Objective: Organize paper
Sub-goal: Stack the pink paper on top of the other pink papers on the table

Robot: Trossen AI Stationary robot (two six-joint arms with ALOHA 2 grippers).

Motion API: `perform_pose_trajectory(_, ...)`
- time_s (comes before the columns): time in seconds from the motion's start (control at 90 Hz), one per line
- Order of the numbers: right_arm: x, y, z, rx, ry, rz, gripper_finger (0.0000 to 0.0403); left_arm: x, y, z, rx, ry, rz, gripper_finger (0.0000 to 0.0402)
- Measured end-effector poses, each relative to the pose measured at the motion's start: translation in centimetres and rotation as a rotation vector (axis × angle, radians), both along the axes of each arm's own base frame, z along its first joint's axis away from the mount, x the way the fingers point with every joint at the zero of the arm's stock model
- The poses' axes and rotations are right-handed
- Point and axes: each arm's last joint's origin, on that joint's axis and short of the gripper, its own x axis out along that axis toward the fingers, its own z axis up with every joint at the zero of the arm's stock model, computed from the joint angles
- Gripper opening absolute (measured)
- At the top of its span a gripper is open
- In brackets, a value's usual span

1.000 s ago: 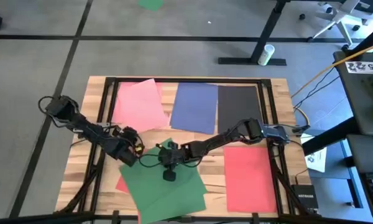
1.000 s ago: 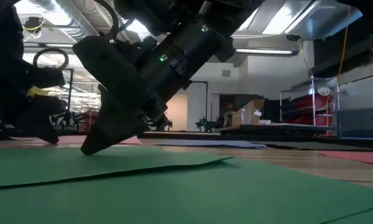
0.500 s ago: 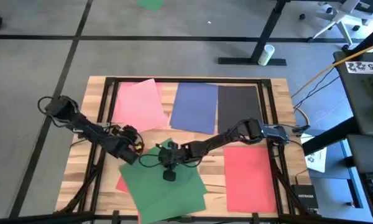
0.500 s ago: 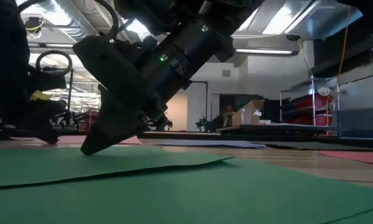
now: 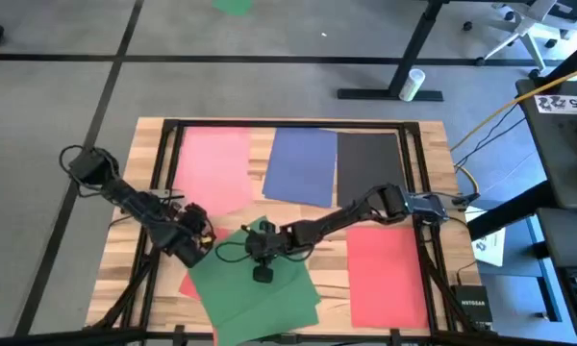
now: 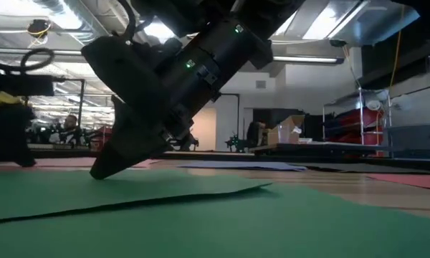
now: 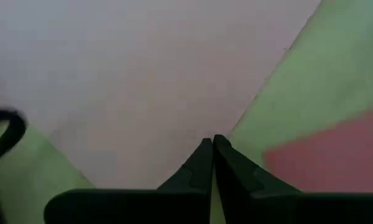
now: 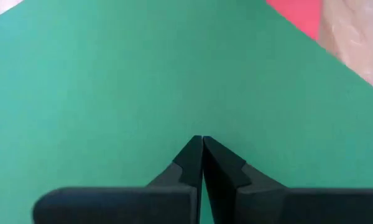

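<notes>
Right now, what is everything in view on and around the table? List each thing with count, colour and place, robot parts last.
pink sheets: two, pink, far left of the table
blue sheet: one, blue, far middle, beside the pink
black sheet: one, black, far right
red sheet: one, red, near right
green sheets: at least two, green, near middle, overlapping
second red sheet: one, red, peeking from under the green
table: one, light wood
cup: one, white, on the floor beyond the table
left gripper: shut, at the green sheets' left edge
right gripper: shut, tips pressed on the top green sheet
</notes>
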Motion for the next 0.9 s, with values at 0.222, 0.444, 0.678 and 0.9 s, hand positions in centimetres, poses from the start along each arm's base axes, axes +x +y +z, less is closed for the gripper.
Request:
perform_pose_trajectory(0.222,0.2,0.0,1.0,-0.056,-0.058,-0.028,0.0,-0.6,-0.6,0.2,-0.006,0.026,-0.01,0.0)
perform_pose_trajectory(0.444,0.5,-0.1,1.4,-0.086,-0.11,-0.048,0.0,-1.2,0.0,0.4,0.039,0.082,0.019,0.0)
perform_pose_trajectory(0.678,0.5,-0.1,1.4,-0.087,-0.107,-0.047,0.0,-0.4,-0.5,1.0,0.018,0.076,0.009,0.0)
perform_pose_trajectory(0.9,0.7,-1.0,1.4,-0.146,-0.122,-0.118,0.0,1.5,-2.4,3.2,-0.023,0.042,-0.104,0.0)
